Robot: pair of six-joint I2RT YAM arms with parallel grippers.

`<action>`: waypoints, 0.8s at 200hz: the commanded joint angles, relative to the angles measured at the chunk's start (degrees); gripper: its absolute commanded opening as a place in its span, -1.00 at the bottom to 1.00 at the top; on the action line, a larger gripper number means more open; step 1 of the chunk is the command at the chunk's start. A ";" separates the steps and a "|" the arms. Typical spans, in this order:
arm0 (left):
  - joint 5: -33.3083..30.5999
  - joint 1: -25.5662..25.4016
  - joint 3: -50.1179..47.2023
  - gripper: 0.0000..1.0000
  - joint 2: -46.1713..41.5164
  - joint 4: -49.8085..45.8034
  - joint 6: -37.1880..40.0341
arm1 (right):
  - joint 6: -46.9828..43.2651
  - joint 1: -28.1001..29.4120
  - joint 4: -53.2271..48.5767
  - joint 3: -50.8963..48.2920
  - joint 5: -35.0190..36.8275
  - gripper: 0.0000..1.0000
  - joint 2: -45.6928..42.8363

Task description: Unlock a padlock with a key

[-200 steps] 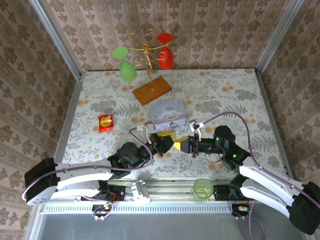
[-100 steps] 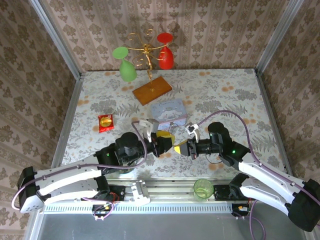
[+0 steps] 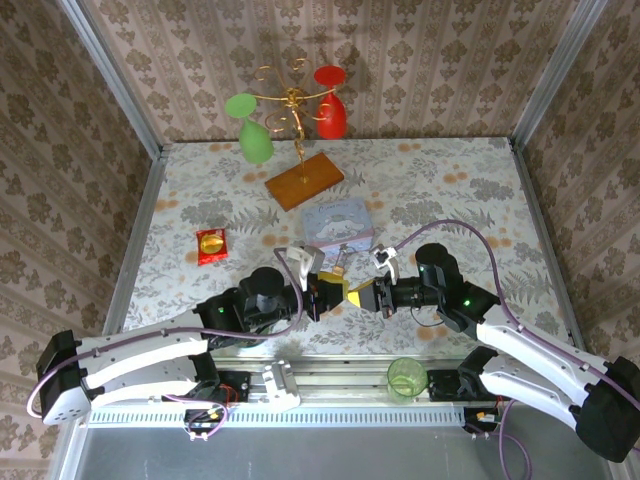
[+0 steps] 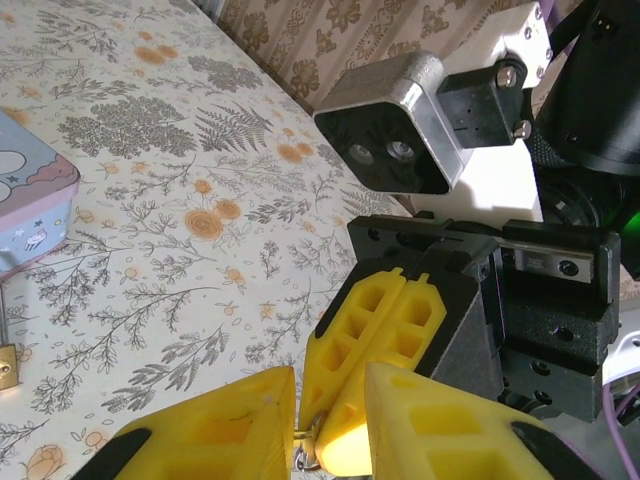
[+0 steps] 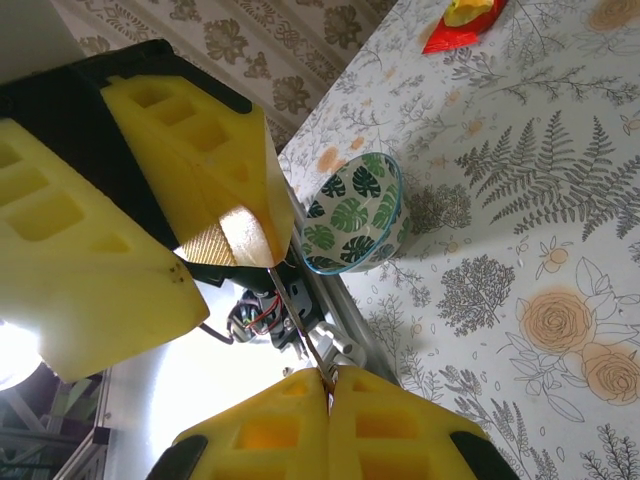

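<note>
Right gripper (image 5: 328, 385): one, clenched on one key (image 5: 298, 320), a thin shank running toward 11 o'clock in its wrist view, into the left gripper (image 3: 333, 290). Left gripper: one, fingers narrowly apart about the key's far end; whether they pinch it I cannot tell. The two grippers meet tip to tip over the table (image 3: 450, 190). One padlock (image 4: 6, 367), brass, lies on the table just beside one tin (image 3: 338, 222), at 12 o'clock from the grippers. One packet (image 3: 211, 245) at 10 o'clock. One cup (image 3: 406, 377) at 5 o'clock. One stand (image 3: 304, 180) at 12 o'clock beyond the tin, carrying two glasses: one green (image 3: 254, 135), one red (image 3: 331, 110).
</note>
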 commanded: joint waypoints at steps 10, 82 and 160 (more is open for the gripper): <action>1.77 1.06 -1.71 -0.50 0.35 3.70 -1.35 | 0.81 0.32 2.60 1.12 -2.00 -1.00 0.19; 0.29 1.96 -4.70 -0.29 -0.24 6.31 -4.38 | 2.09 0.32 4.89 -0.51 -2.52 -1.00 -0.22; 1.90 2.05 -5.06 -0.67 0.44 12.67 -6.12 | 1.93 0.23 5.07 -0.78 -1.96 -1.00 -0.10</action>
